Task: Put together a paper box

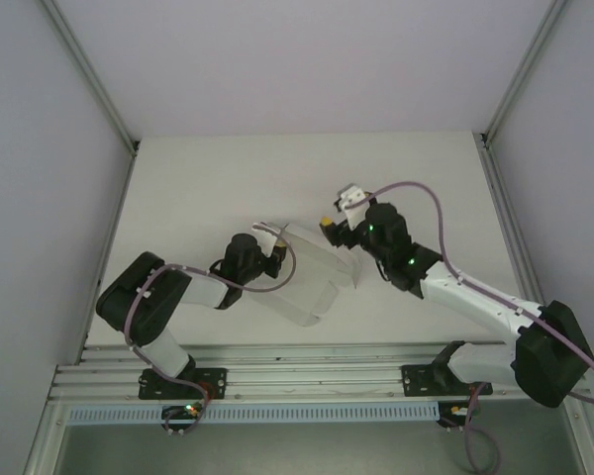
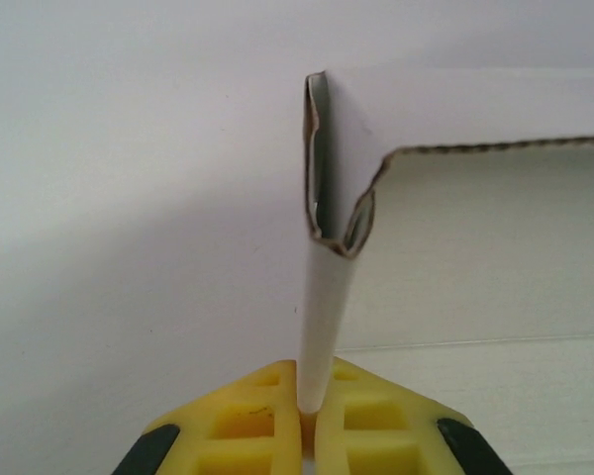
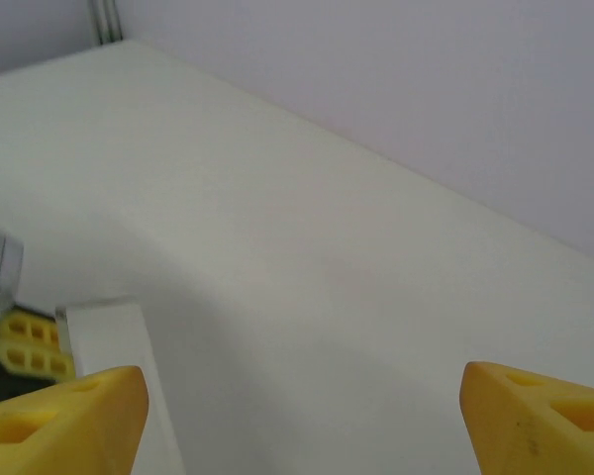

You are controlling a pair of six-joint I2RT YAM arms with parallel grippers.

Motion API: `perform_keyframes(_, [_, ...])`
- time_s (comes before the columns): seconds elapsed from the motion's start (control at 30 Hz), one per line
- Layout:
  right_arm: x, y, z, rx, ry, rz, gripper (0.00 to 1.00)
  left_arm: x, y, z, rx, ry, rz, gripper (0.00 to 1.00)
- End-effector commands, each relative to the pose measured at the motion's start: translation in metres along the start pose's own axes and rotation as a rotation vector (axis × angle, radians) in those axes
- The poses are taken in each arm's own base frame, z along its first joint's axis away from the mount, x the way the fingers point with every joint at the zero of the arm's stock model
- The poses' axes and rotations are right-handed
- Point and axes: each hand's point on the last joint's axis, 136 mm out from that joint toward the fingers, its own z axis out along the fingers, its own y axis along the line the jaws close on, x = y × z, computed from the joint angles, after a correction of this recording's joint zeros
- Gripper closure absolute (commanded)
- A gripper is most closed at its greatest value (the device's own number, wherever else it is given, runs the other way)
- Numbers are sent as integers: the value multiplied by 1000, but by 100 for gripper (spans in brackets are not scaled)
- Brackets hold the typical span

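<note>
Yellow fingers [image 2: 247, 430] of the left gripper [image 2: 310, 421], two in number, are pressed together on one thin wall of the paper box [image 2: 329, 307], which stands edge-on between them. One corrugated cut edge runs off to the right above the grip.

Right gripper [image 3: 302, 416]: its two yellow fingers are spread wide apart. One corner of the card sits just beside one of them.

From the top external camera, the single paper box [image 1: 312, 282] lies near the middle of the table [image 1: 228, 168], toward the near edge, between the two arms [image 1: 475, 297]. Its broad panel is low and its side flaps are raised.
</note>
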Motion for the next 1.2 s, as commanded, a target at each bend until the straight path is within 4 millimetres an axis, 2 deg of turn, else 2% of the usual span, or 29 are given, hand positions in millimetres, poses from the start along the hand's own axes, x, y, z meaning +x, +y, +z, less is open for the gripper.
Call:
perform_keyframes(0.0, [14,24,9,-152,133,135,17,-2,-4,4,-5,-37,47,92])
perform_keyframes(0.1, [19,24,27,-142,195,168,18,1,-6,6,-2,-48,55,92])
perform_keyframes(0.17, [32,26,41,-141,245,161,20,3,-6,6,-3,-60,53,92])
perform_keyframes(0.4, [68,53,67,-233,386,156,24,8,-6,6,-13,-46,73,90])
perform_keyframes(0.57, [90,64,75,-259,440,168,25,7,-6,7,-17,-43,79,86])
perform_keyframes(0.77, [126,70,79,-248,545,150,30,5,-6,9,-22,-35,69,82])
perform_keyframes(0.83, [129,73,78,-253,545,151,31,3,-3,10,-41,-35,66,81])
perform_keyframes(0.93, [130,72,76,-249,536,158,31,-2,-1,13,-57,-41,69,76])
perform_keyframes(1.17, [133,70,75,-239,547,154,32,-12,3,25,-80,-47,75,77])
